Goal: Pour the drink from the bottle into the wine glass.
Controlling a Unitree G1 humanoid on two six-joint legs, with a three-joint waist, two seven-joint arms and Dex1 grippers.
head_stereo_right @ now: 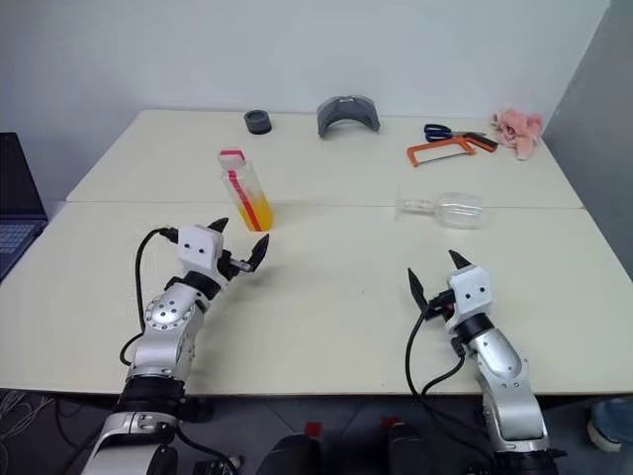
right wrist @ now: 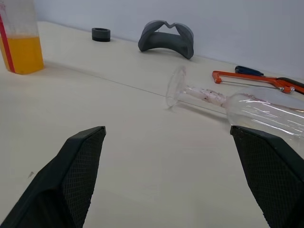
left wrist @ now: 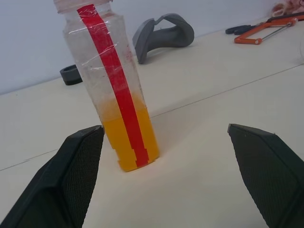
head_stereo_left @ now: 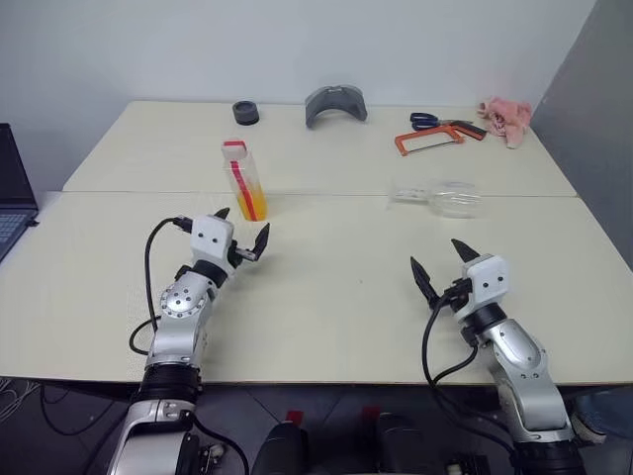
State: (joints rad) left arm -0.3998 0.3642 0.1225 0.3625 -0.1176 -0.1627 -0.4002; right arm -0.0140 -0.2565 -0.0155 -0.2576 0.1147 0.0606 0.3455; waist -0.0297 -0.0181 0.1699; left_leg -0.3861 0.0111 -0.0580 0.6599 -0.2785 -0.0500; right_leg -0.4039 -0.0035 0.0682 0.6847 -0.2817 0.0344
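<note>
While standing upright left of the middle of the frame, bottle [head_stereo_left: 245, 180] with orange drink [head_stereo_left: 251, 204], just past the spread, empty left gripper [head_stereo_left: 243, 232]. Lying on its side at right of middle, wine glass [head_stereo_left: 440, 197]. Spread and empty too, right gripper [head_stereo_left: 441, 261], lower right.

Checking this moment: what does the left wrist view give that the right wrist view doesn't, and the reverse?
Left wrist: the left gripper open around nothing, close before the upright bottle, its red stripe facing the camera.

Right wrist: the right gripper open, and the wine glass lying on its side.

Both: the drink, grey curved piece, black ring, orange hacksaw.
</note>
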